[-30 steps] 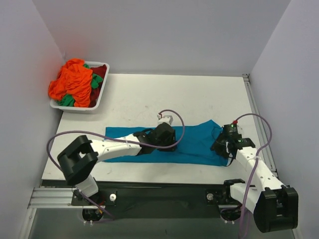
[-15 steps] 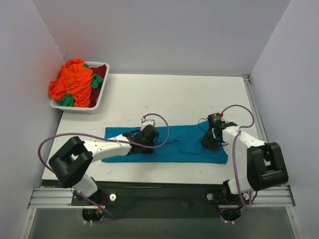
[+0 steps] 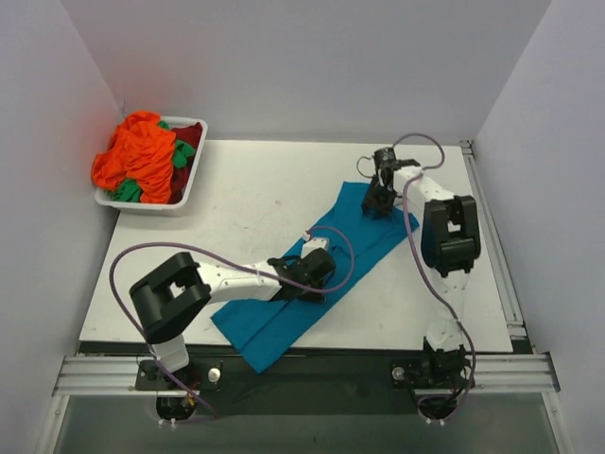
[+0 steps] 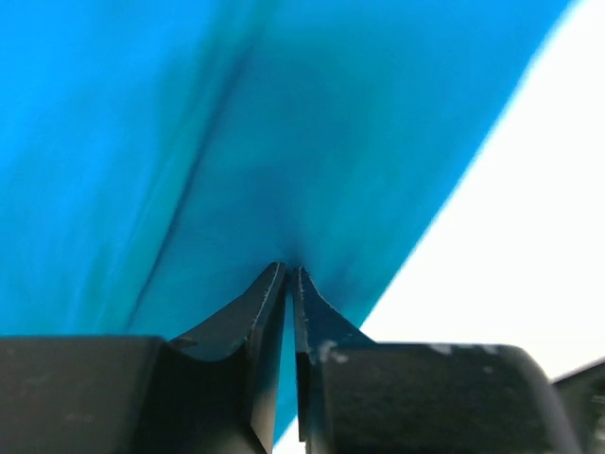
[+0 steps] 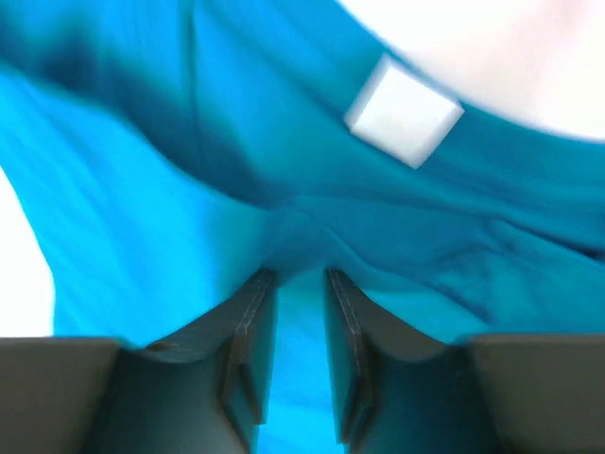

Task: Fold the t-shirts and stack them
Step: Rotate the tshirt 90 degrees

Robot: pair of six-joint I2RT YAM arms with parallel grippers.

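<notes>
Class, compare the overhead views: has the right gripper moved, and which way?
Yes. The right gripper moved toward the back wall, pulling the teal t-shirt along; it is now about level with the near edge of the white tray.

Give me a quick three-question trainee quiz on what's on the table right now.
1. True or false: the left gripper and right gripper both pinch the teal shirt.
2. What holds the orange shirt? A) the tray B) the right gripper C) the left gripper
3. Fill in: the tray sits at the table's far-___ corner.
Key: 1 true; 2 A; 3 left.
</notes>
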